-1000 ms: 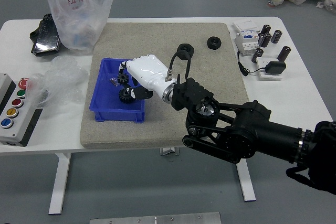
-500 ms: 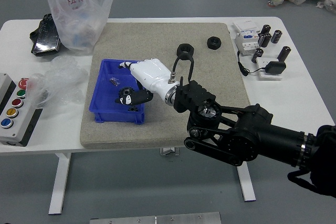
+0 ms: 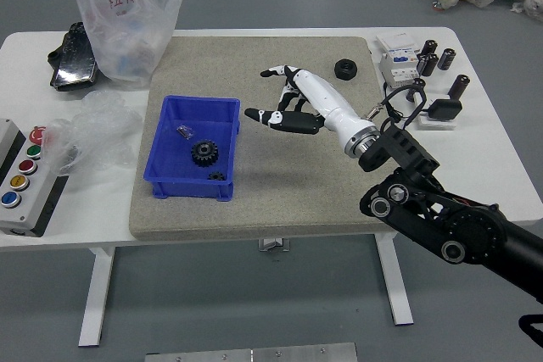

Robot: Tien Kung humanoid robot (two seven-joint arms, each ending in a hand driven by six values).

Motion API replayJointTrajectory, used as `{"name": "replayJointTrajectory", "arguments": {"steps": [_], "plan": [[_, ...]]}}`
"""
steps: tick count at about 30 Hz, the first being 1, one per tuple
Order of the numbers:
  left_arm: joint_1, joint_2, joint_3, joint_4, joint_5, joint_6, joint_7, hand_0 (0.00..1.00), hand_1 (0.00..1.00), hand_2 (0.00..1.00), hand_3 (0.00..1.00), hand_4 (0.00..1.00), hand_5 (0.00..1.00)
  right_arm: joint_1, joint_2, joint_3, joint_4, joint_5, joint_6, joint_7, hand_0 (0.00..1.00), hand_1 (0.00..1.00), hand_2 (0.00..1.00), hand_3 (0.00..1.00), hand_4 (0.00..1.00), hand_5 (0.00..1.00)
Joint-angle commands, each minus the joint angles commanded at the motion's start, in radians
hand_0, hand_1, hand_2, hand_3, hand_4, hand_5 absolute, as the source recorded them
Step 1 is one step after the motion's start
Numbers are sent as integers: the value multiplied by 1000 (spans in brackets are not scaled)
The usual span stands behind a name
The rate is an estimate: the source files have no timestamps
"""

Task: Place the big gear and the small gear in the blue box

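The right hand (image 3: 327, 104) is open, holding nothing, its fingers extended. At its 8 o'clock, inside the blue box (image 3: 159, 152), lies the big gear (image 3: 204, 153), black, round and toothed; the small gear (image 3: 217, 176), also black, sits at the big one's 5 o'clock.

Right hand (image 3: 327, 99) now clear of the blue box (image 3: 188, 188), big gear (image 3: 204, 154) and apparently small gear (image 3: 217, 176) uncovered
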Motion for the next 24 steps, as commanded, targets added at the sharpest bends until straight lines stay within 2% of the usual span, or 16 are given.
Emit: {"name": "replayJointTrajectory", "arguments": {"steps": [1,2,7,8,13,24], "plan": [[1,-1,0,0,-1,1,-1,719,598,567,713,738,596,-22,-8,23,12,28,5,21,423,617,637,769,934,646],[1,-2,1,1,-2,2,-1,718,598,566,712,738,598,-47,-16,50,24,59,11,45,624,699,745,767,933,650],[4,-5,5,5,-9,9,-8,718,598,566,712,738,598,-171,-50,166,61,202,42,156,624,699,745,767,933,650],[4,-5,7,6,-10,11,-10,718,598,568,712,738,599,-195,-56,188,63,229,49,177,654,706,741,756,930,648],[3,-4,13,8,-15,15,-18,718,598,568,712,738,599,-300,-66,285,59,349,70,245,654,706,741,756,930,648],[-2,-4,29,8,-33,15,-25,718,599,567,711,738,600,-340,-60,380,73,496,90,285,661,701,730,744,928,648]]}}
